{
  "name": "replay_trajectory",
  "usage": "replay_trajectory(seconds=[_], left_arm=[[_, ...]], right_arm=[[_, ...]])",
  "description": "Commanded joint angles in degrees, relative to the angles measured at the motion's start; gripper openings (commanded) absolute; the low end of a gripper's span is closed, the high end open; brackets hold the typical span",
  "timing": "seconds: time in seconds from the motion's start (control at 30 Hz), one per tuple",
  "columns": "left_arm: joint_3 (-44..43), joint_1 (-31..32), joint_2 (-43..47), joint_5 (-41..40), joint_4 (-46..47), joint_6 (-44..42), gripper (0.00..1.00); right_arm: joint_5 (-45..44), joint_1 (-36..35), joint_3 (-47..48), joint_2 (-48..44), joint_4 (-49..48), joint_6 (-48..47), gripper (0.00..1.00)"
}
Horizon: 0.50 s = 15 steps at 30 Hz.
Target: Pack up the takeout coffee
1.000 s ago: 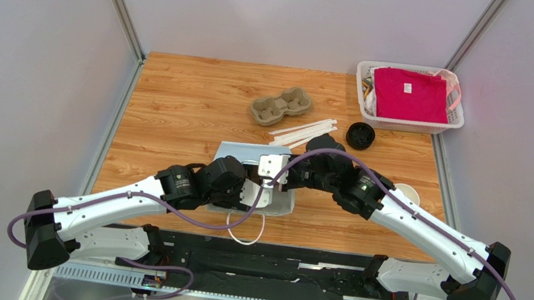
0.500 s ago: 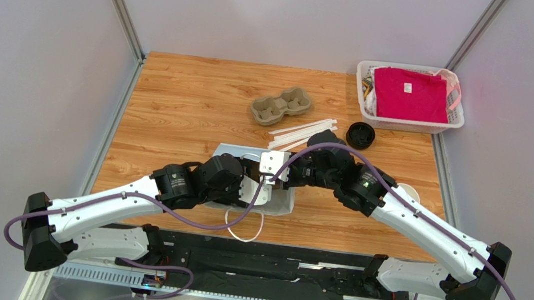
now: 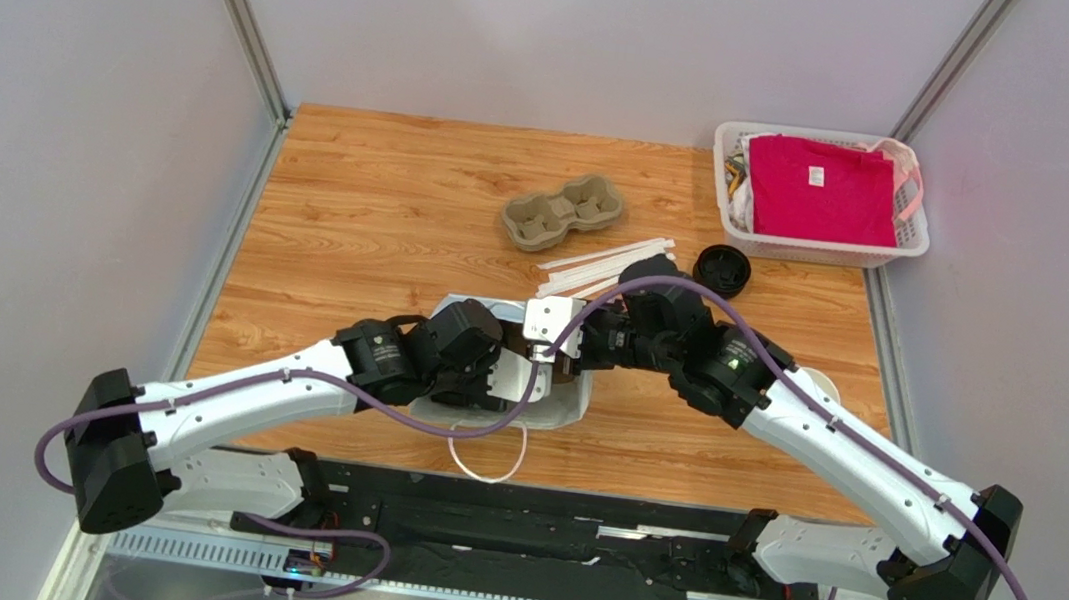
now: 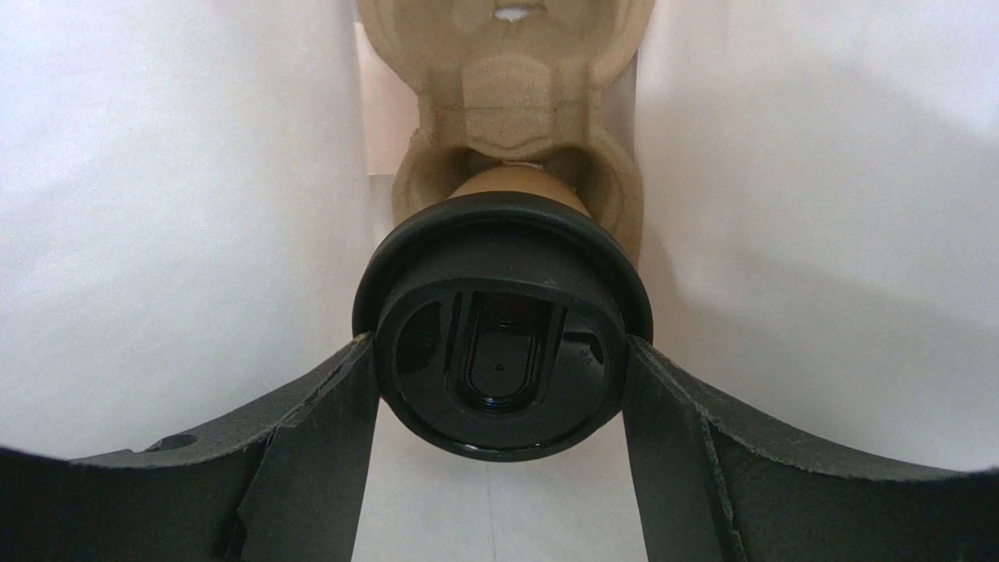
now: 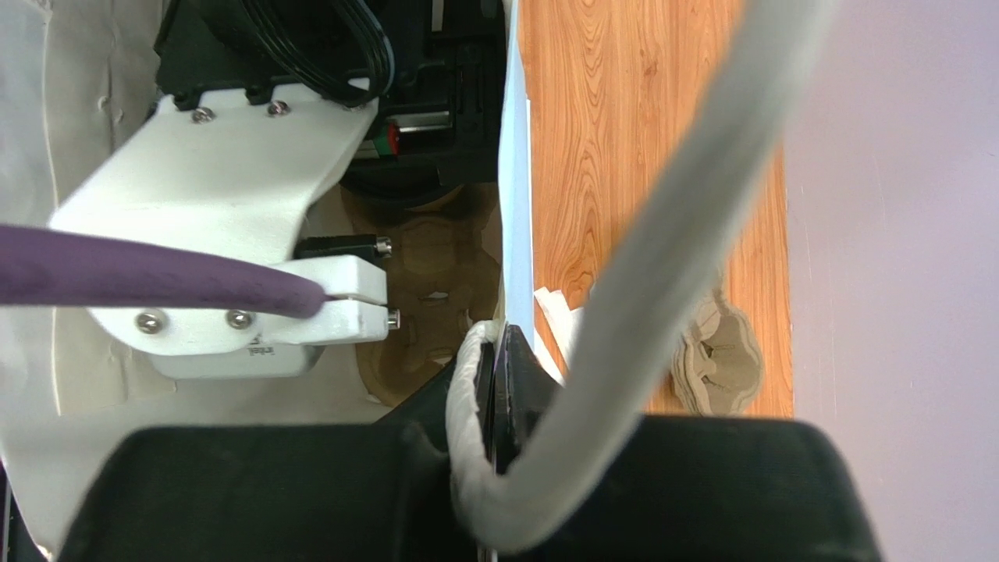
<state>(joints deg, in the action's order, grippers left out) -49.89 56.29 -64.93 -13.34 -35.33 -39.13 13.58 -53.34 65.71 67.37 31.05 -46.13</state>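
Top camera high above, looking steeply down on the table (image 3: 353, 219), both wrist cameras close-up, all sharing the white bag (image 4: 176, 176)

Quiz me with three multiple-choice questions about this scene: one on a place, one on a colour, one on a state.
1. Where is the lidded coffee cup?
A) on the bare table
B) inside the white bag, at a pulp carrier
C) among the straws

2. What colour is the cloth in the basket?
A) blue
B) pink-red
C) green

3. How is the right pincer?
A) wide open
B) holding a lid
C) shut on the white bag's edge

Answers:
1 B: white walls flank it, with the carrier just beyond.
2 B: plain from above.
3 C: it pinches the paper edge beside the rope handle.
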Motion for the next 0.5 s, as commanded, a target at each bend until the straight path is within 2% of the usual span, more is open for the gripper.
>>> replay_trajectory(seconds=[0.0,0.47], left_arm=[[-0.65,-2.24,-2.75,2.18,-2.37,1.52,0.0],[-9.08,-9.79,-13.38,11.84,-9.31,0.55,0.0]], right_arm=[[4.43,1.22,3.1,0.47,2.08,0.43,0.0],[17.34,10.36,15.49,12.68,14.03,-2.74,0.0]])
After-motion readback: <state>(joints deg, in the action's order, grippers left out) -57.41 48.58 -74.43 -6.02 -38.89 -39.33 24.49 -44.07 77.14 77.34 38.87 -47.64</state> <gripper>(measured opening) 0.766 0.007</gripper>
